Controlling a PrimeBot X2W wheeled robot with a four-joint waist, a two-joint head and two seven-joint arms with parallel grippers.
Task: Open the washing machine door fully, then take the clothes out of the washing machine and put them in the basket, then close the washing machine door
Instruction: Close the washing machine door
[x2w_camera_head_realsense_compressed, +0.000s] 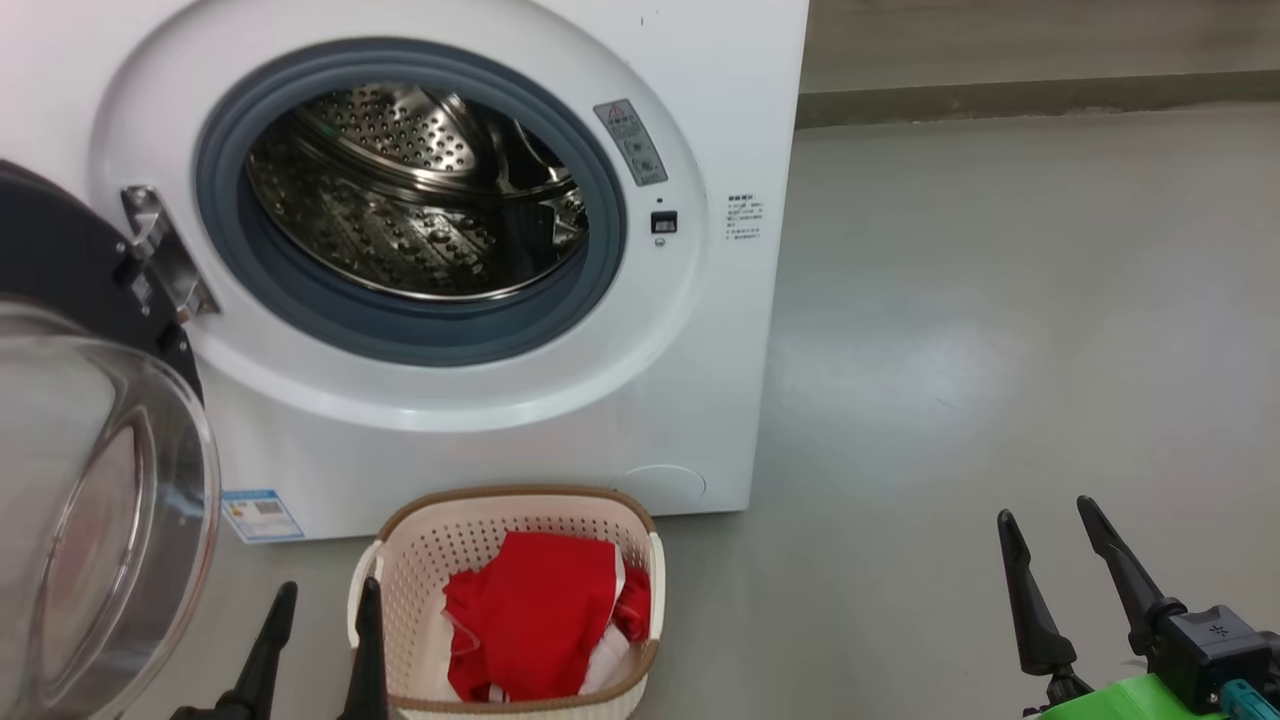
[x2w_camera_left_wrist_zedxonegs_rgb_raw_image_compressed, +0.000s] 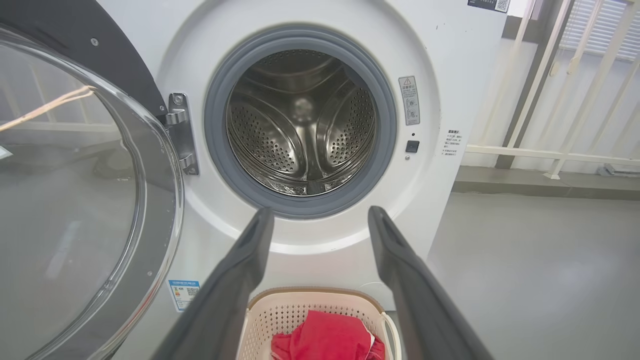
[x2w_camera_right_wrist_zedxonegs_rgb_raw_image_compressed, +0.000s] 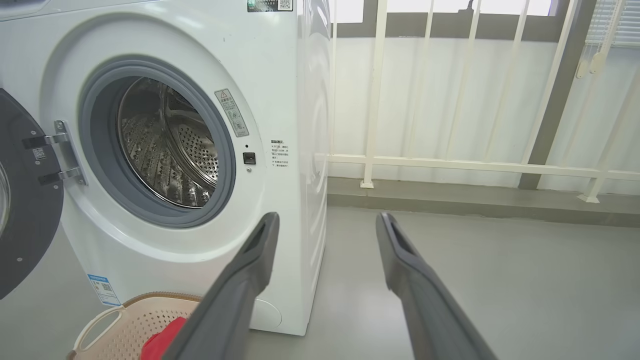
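Marking the washing machine (x2w_camera_head_realsense_compressed: 500, 440), a blue label (x2w_camera_head_realsense_compressed: 262, 515) looks illegible

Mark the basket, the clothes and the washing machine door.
basket (x2w_camera_head_realsense_compressed: 455, 545): head view, on its perforated back wall.
clothes (x2w_camera_head_realsense_compressed: 535, 610): head view, on the middle of the red fabric.
washing machine door (x2w_camera_left_wrist_zedxonegs_rgb_raw_image_compressed: 65, 200): left wrist view, on its clear glass window.

Right gripper (x2w_camera_right_wrist_zedxonegs_rgb_raw_image_compressed: 327, 218) has its fingers spread wide, tips over the grey floor (x2w_camera_right_wrist_zedxonegs_rgb_raw_image_compressed: 500, 280) just right of the big white front-loading washing machine (x2w_camera_right_wrist_zedxonegs_rgb_raw_image_compressed: 280, 100). Round black-rimmed door (x2w_camera_right_wrist_zedxonegs_rgb_raw_image_compressed: 25, 225) is swung open at left, steel perforated drum (x2w_camera_right_wrist_zedxonegs_rgb_raw_image_compressed: 170, 150) exposed. Cream perforated plastic basket (x2w_camera_right_wrist_zedxonegs_rgb_raw_image_compressed: 130, 325) sits in front of the machine, bright red clothes (x2w_camera_right_wrist_zedxonegs_rgb_raw_image_compressed: 160, 342) inside; white railing (x2w_camera_right_wrist_zedxonegs_rgb_raw_image_compressed: 375, 100) behind.
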